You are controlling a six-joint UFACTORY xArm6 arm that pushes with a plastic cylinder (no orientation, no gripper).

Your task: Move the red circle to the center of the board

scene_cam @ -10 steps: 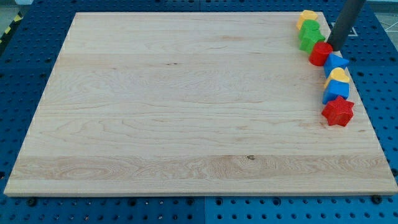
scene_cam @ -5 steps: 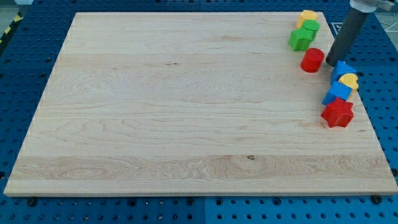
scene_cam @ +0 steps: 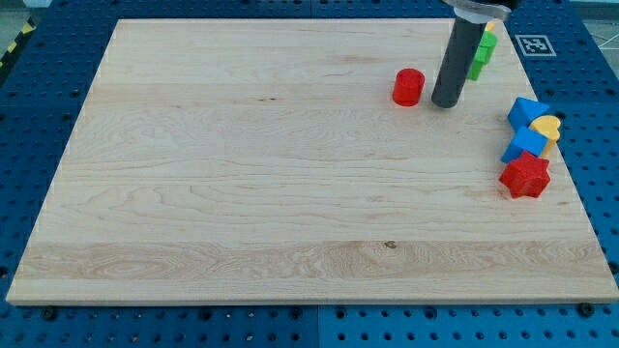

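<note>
One red circle [scene_cam: 409, 87] sits right of the wooden board's [scene_cam: 242, 174] centre, my tip [scene_cam: 445, 102] just beside it — no pincer. Two blue blocks, one yellow heart, one red star; green, perhaps two, half hidden.

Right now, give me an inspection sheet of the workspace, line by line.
Surface: wooden board lying on a blue perforated table.
Job's things: red circle upright, in the board's upper right part, not at the center.
Clutter: green block partly hidden behind the rod; two blue blocks, yellow heart and red star clustered at the view's right edge.
Grippers: none; my tip stands just to the view's right of the red circle, a small gap showing.
Cables: nothing seen.
Surroundings: a printed marker tag beyond the board's top right corner.
</note>
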